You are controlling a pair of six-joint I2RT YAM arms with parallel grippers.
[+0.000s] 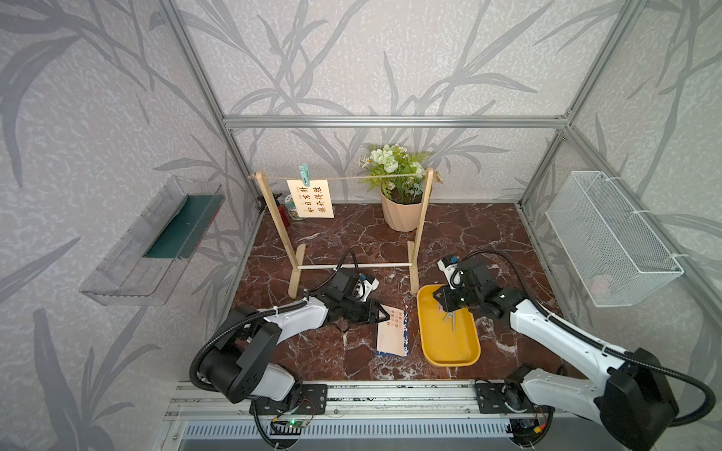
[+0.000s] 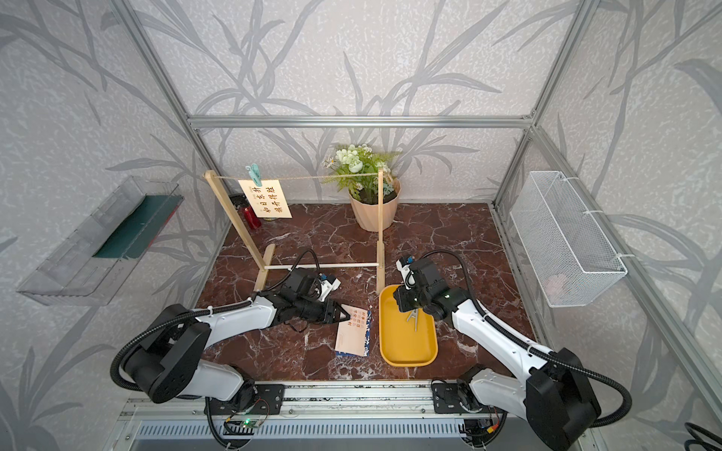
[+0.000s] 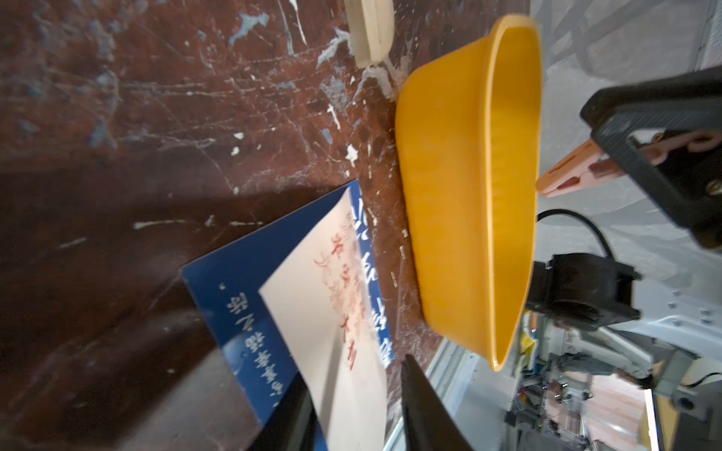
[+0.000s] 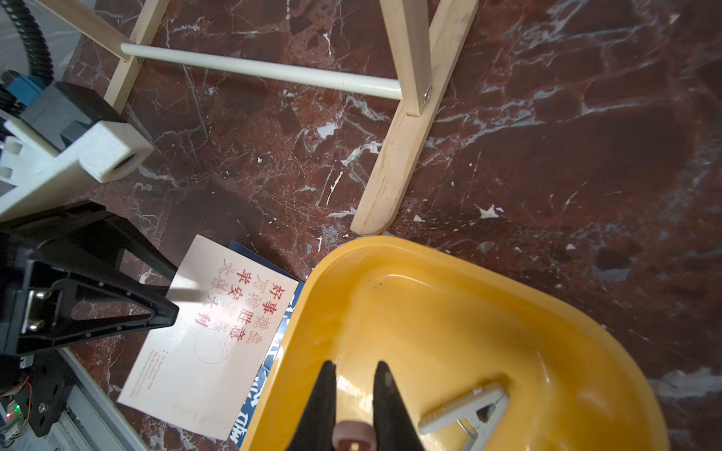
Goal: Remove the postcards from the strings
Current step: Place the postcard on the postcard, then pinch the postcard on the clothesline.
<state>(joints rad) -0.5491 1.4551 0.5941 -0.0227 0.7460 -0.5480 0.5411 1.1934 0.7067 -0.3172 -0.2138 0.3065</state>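
One cream postcard with large calligraphy [image 1: 310, 198] hangs from the tan string [image 1: 371, 177], held by a teal clothespin [image 1: 304, 174]. A second cream postcard with orange text [image 4: 195, 351] lies on a blue postcard [image 3: 234, 296] on the table beside the yellow tray [image 1: 449, 351]. My left gripper [image 1: 385, 316] is low over this pile. Its jaws stand apart, with an end of the cream postcard [image 3: 312, 312] loose between them. Above the tray, my right gripper [image 4: 355, 365] is shut on a pink clothespin [image 3: 566, 173]. A grey clothespin [image 4: 469, 410] lies in the tray.
The wooden stand's feet and white dowel [image 1: 371, 266] sit just behind both grippers. A flower pot [image 1: 402, 211] stands at the back, and a red bottle [image 2: 252, 216] behind the hanging card. A wire basket [image 1: 609, 238] hangs on the right wall, a clear bin [image 1: 148, 246] on the left.
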